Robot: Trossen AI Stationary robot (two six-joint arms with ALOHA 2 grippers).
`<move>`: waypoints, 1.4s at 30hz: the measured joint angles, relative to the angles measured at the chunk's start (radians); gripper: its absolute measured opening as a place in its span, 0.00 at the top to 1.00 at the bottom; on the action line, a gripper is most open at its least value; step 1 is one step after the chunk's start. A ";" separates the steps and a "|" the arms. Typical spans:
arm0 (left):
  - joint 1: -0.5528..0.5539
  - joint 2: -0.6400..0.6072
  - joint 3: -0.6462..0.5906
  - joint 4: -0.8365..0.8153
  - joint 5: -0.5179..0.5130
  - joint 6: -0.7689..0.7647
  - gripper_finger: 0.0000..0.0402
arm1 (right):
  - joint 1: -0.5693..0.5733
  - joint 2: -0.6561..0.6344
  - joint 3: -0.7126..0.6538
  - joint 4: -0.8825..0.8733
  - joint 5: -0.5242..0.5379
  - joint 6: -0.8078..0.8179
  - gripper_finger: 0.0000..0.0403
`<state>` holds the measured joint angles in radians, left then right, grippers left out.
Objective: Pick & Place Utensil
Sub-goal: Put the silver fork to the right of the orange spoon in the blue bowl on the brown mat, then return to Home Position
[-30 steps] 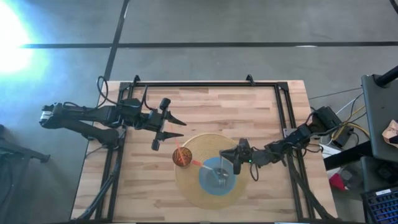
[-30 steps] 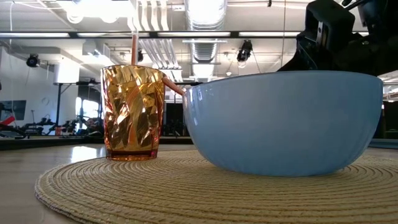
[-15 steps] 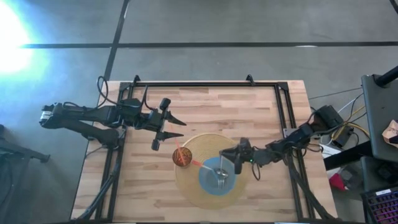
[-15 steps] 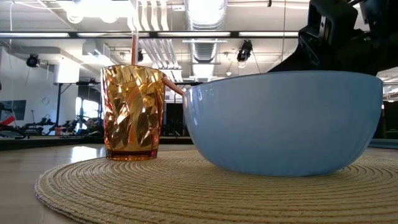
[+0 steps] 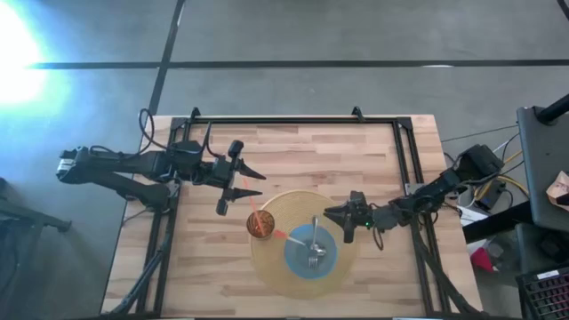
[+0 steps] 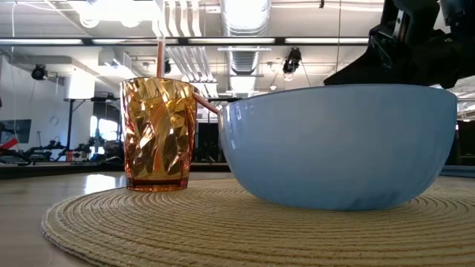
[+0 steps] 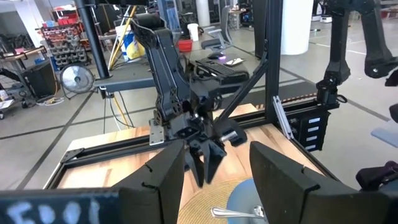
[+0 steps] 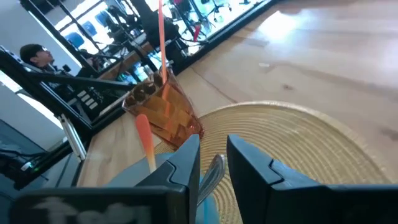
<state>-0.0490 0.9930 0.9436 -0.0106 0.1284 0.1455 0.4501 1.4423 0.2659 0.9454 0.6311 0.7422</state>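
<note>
High view shows a round woven mat (image 5: 302,242) of coiled straw-coloured fibre lying on the near middle of a wooden plank table (image 5: 293,151) framed by black metal rails. On the mat sits a smooth, pale blue bowl (image 5: 308,252) with a silver fork (image 5: 315,252) lying inside it, tines toward the near side and handle pointing far. Just left of the bowl stands an amber faceted plastic cup (image 5: 259,224), its ribbed sides catching light in the low view, with an orange straw-like stick leaning out of it. The right gripper (image 5: 331,213) hovers at the far right rim of the mat, just beside the bowl, its dark fingers parted and holding nothing; the fork lies free of it. The left gripper (image 5: 253,181) hangs over bare wood left of and beyond the cup, fingers spread apart and empty. The far half of the table is open planking, and a strip of bare wood runs along the near left edge beside the mat. No readable writing shows on the cup, bowl or mat.
</note>
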 joint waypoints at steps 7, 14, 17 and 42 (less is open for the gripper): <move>0.000 -0.065 0.000 -0.085 0.000 0.006 0.56 | 0.000 -0.162 -0.016 -0.001 -0.002 -0.214 0.80; 0.000 -0.158 0.000 -0.195 0.000 0.006 0.56 | -0.086 -0.334 0.030 -0.046 -0.169 -0.449 0.83; 0.000 -0.193 -0.007 -0.235 -0.003 0.004 0.56 | -0.159 -0.398 0.058 -0.135 -0.235 -0.479 0.84; 0.000 -0.605 -0.459 -0.071 -0.101 -0.049 0.87 | -0.439 -0.587 0.408 -0.873 -0.453 -0.759 0.98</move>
<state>-0.0490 0.3882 0.4846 -0.0815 0.0277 0.0963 0.0115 0.8550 0.6738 0.0721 0.1782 -0.0170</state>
